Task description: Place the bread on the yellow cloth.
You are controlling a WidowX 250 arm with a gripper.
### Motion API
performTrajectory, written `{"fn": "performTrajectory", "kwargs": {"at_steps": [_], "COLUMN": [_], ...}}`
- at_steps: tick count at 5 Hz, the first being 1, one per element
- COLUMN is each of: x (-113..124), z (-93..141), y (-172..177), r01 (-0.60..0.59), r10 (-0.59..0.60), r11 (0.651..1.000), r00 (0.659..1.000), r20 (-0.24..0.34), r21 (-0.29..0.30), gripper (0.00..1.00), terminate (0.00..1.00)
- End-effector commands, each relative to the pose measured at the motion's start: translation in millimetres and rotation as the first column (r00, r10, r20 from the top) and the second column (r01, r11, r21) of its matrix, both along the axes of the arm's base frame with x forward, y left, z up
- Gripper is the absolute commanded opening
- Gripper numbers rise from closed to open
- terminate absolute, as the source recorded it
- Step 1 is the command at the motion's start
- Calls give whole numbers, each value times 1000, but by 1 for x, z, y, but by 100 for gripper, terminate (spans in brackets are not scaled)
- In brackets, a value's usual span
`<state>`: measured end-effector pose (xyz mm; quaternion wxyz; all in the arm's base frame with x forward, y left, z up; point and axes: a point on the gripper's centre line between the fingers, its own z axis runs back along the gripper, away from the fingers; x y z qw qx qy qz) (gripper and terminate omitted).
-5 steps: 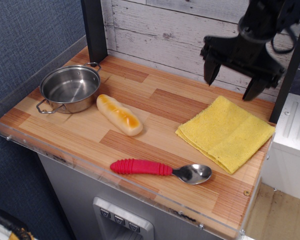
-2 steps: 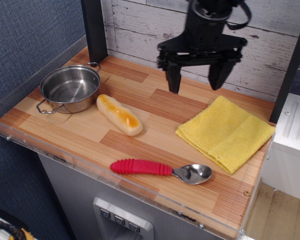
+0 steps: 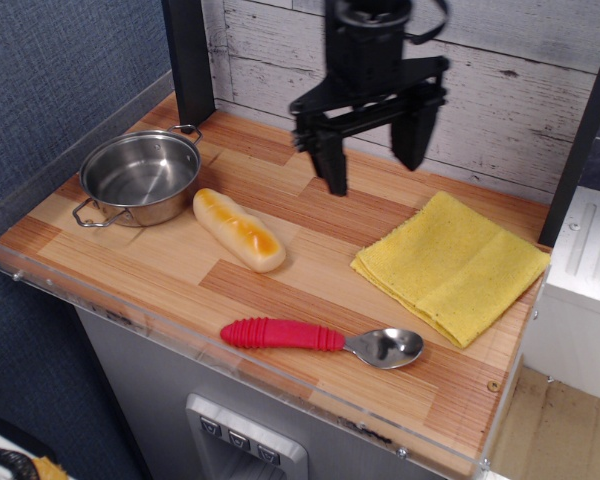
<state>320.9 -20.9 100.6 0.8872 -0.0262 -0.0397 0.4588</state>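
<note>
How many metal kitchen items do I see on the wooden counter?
2: the steel pot at the back left corner, and the spoon with a red handle near the front edge. Nothing appears hidden.

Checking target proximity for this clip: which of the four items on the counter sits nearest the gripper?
By image position, the yellow cloth, just down-right of the open gripper. The bread looks slightly farther; the pot and spoon clearly farther.
</note>
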Motion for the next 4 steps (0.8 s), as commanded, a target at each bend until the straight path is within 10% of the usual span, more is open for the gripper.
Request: {"fn": "performTrajectory", "kwargs": {"at_steps": [1,4], "x": [-6,-7], "z": [-12,-38], "y": [58,72], "r01": [-143,-85], "r10": [139,75], "r11": [988,994], "r00": [988,986], "r20": [-71,-147], "r21": [-59,-63], "gripper": [100,100], "terminate": [0,0]}}
